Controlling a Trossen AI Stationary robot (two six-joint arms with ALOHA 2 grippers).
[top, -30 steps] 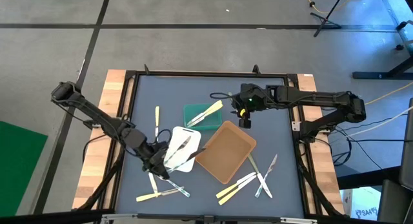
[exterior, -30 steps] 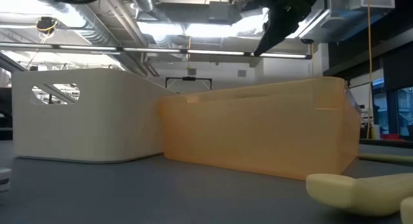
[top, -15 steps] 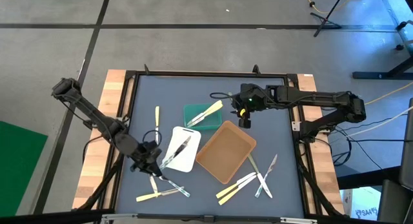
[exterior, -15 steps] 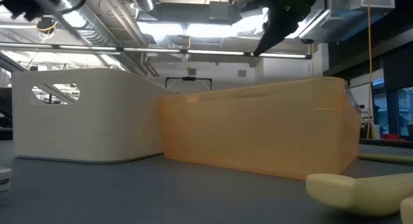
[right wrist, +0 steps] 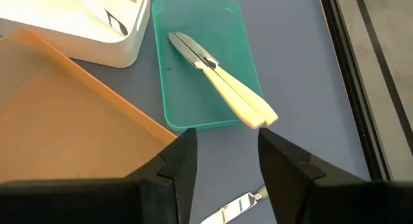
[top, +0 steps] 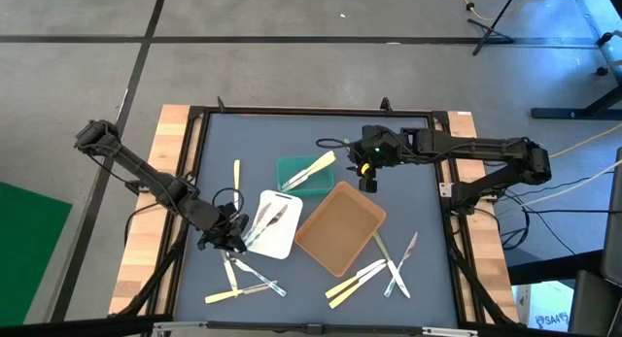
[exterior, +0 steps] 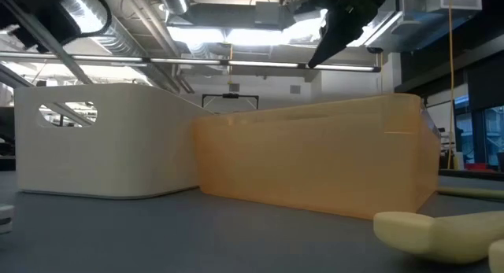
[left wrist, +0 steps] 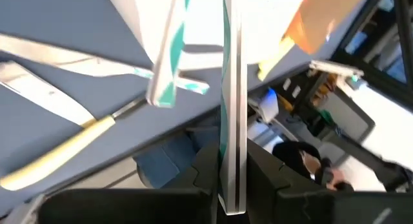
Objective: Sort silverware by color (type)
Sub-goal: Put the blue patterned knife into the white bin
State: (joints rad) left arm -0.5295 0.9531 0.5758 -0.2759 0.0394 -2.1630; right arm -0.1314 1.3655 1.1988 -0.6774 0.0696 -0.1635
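— Any words, labels or numbers to read anywhere?
— Yes — the high view shows blue lettering starting "PSA" on the white box at the lower right.
— Brand marks?
— None legible.

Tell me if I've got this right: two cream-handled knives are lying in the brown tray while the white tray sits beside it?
Not quite. The two cream-handled knives lie in the green tray, not the brown tray, as the right wrist view shows. The white tray does sit beside the brown one.

Green tray (top: 294, 174), white tray (top: 280, 242) and brown tray (top: 340, 227) sit clustered
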